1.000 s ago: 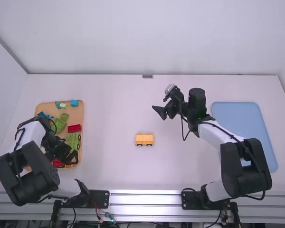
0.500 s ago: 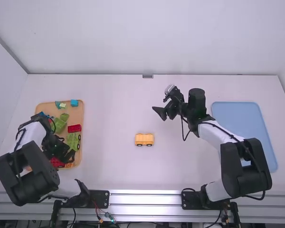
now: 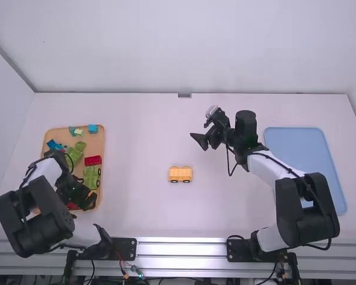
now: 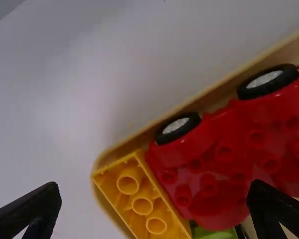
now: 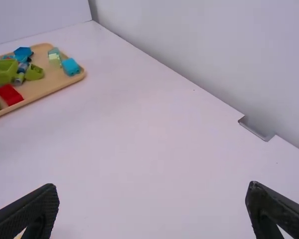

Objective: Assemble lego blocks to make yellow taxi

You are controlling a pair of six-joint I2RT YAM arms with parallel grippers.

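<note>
High view: left gripper (image 3: 91,202), right gripper (image 3: 200,131) unclenched; red piece (image 3: 73,206) partly hidden, probably wheeled.

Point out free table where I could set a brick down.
Bare table lies between wooden tray and yellow wheeled piece, and between that and right arm. Crowded: the tray's near end, red base beside yellow brick, under the left gripper.

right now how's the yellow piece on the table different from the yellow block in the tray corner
The yellow piece shows dark wheels; the yellow block shows none. The yellow block lies with its hollow underside up, tubes showing, while the yellow piece shows no tubes. The yellow piece sits alone on the table; the yellow block is in the tray. Both are yellow.
</note>
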